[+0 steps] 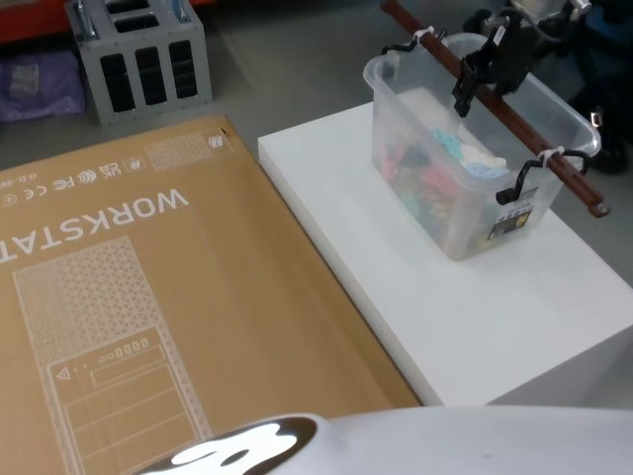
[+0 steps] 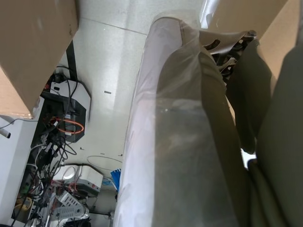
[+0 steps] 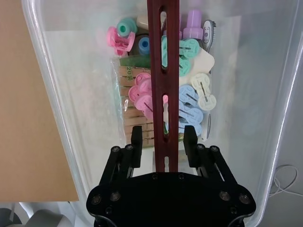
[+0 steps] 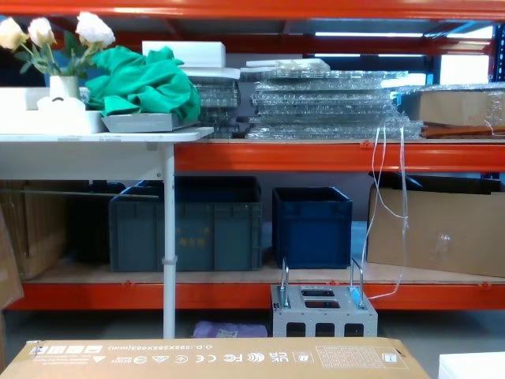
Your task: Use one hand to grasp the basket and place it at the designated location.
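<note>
Right end effector [image 3: 163,136] hovered directly over the basket [image 1: 368,69], its two black fingers [image 3: 137,142] standing apart on either side of the dark red-brown bar handle [image 3: 163,56], with a gap on each side and nothing clamped yet. The basket itself sat on the white bench [image 1: 396,317], toward its far right part, loaded with pastel plastic clips [image 3: 189,106] and a packet heaped mostly at one end.

The chief risk looked to be an uneven lift. In the head view the end effector seemed to straddle the bar somewhat toward its far end rather than at the middle, so a grip taken there would probably let the near end sag and the contents slide. The bar was narrow and slotted, and smooth pads closing on it might allow the tub to swing or rotate about the grip. The handle was held on only by white ties [image 1: 546,156]; a sudden pull could make them slip or shift the bar along the rim. Closing before the fingers were low enough might pinch only the top edge and drop the load partway.

Beyond the bench, the flat cardboard box [image 1: 148,297] lay just beside it on the left, and a swinging tub could clip its edge. No marked drop-off spot could be made out. The left arm hung parked low at the robot's side.
</note>
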{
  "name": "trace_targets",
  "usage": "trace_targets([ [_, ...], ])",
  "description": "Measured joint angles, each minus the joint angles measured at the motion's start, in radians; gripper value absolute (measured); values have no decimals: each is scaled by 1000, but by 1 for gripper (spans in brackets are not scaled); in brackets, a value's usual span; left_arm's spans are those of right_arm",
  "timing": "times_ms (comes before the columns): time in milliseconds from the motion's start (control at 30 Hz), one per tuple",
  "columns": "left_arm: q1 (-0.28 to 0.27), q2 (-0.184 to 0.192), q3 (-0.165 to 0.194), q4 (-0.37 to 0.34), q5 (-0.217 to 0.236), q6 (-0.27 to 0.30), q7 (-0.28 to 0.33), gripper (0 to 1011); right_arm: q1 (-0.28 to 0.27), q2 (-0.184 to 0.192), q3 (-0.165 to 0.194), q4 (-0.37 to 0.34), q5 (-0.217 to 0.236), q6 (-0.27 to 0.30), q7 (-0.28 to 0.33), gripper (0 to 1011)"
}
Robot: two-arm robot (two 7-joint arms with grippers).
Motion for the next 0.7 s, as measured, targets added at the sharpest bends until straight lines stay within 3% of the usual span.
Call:
trace_targets([
  [233, 0, 0, 0, 0, 0, 0, 0, 0, 5, -4, 3, 3, -4, 2, -3, 379],
  [333, 0, 0, 0, 0, 0, 0, 0, 0, 5, -5, 4, 2, -5, 2, -4, 241],
  [700, 0, 0, 0, 0, 0, 0, 0, 0, 7, -11, 3, 5, -10, -6, -6, 234],
])
